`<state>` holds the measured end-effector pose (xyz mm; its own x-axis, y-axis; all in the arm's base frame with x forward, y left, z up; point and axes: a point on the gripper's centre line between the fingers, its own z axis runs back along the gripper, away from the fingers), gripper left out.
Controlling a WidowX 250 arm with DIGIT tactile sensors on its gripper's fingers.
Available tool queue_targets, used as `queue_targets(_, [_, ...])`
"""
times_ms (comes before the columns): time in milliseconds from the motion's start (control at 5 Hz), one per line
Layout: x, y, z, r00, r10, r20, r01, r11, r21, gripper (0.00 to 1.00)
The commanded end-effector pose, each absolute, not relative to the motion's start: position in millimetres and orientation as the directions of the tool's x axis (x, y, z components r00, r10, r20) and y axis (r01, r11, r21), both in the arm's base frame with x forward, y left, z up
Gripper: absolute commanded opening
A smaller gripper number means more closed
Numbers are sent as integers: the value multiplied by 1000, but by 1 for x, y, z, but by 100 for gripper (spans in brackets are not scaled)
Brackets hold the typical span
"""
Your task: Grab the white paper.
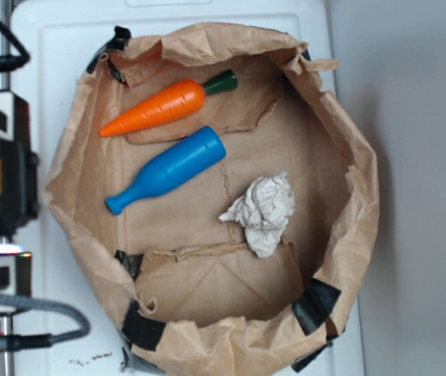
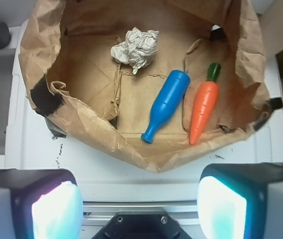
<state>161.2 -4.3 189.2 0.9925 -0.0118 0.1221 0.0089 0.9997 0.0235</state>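
So the biggest thing here is the white table (image 1: pixel 66 47), with a wrinkled brown paper bag (image 1: pixel 360 204) rolled down and sitting open on top like a shallow bowl, patched with black tape (image 1: pixel 315 304) at the corners. Inside the bag there's a blue bottle (image 1: pixel 168 170) lying on its side, and just beside it an orange toy carrot (image 1: pixel 160 107) with a green top, roughly parallel. The white paper (image 1: pixel 262 210) is a crumpled wad on the bag floor, near the bottle's fat end but not touching it. The gripper (image 2: pixel 141 199) hangs outside the bag over the table, jaws spread wide, holding nothing.
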Motion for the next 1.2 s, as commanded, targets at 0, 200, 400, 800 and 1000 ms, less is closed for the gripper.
queue_targets(0, [175, -3, 173, 988, -36, 151, 27, 998, 62, 100])
queue_targets(200, [175, -3, 173, 988, -36, 151, 27, 998, 62, 100])
queue_targets(400, [175, -3, 173, 988, -36, 151, 27, 998, 62, 100])
queue_targets(800, [198, -10, 160, 989, -24, 149, 15, 998, 58, 100])
queue_targets(1000, [240, -2, 149, 994, 12, 107, -17, 999, 45, 100])
